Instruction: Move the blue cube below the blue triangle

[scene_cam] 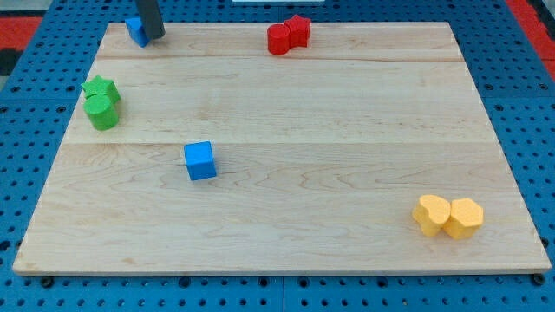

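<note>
The blue cube (199, 161) sits on the wooden board, left of the middle. The blue triangle (135, 31) lies at the view's top left corner of the board, partly hidden behind the dark rod. My tip (157, 38) rests on the board right beside the blue triangle, at its right side, touching or nearly touching it. The tip is far above the blue cube in the view, and a little to its left.
A green star (101, 87) and a green cylinder (102, 113) sit together at the left edge. A red cylinder (278, 40) and red star (298, 30) sit at the top middle. Two yellow blocks (432, 214) (464, 217) sit at the bottom right. The board (347, 130) lies on a blue pegboard.
</note>
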Robot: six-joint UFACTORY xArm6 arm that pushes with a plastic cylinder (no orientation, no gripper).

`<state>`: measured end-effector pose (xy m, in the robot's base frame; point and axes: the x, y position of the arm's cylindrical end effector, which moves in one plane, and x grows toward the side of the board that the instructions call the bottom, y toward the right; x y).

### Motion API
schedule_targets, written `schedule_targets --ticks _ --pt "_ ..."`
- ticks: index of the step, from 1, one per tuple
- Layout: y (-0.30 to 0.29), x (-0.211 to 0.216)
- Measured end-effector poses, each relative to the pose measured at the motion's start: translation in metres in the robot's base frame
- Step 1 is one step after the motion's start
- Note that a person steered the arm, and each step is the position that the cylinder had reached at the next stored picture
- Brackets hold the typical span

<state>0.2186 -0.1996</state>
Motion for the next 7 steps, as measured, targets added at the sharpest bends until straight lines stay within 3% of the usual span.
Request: schedule_targets --ticks 2,3,6,7 --pt "-0.019 0.0" --pt "0.014 0.017" --pt "0.18 0.205" --pt "0.196 0.275"
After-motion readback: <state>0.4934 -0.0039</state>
